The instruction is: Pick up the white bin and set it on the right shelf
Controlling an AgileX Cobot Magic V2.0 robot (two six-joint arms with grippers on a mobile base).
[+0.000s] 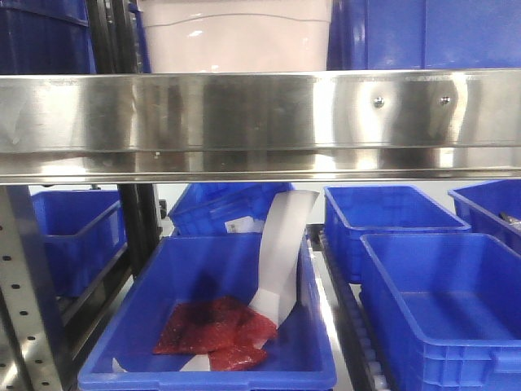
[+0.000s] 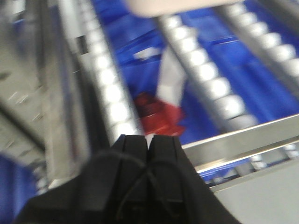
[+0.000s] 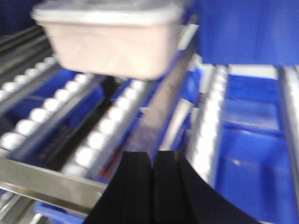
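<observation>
White bin [image 3: 108, 39] sat far back on roller rack, above steel rail [image 1: 260, 122], ungrasped. My left pincer [image 2: 148, 142] and right pincer [image 3: 152, 161] were clenched, empty. Risk I judged: clenched pincers shoving bin farther along rollers; blurred wrist views spoiling aim.

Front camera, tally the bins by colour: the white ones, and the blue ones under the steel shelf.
White bin: 1
Blue bins under the right shelf: 6
Total: 7
</observation>
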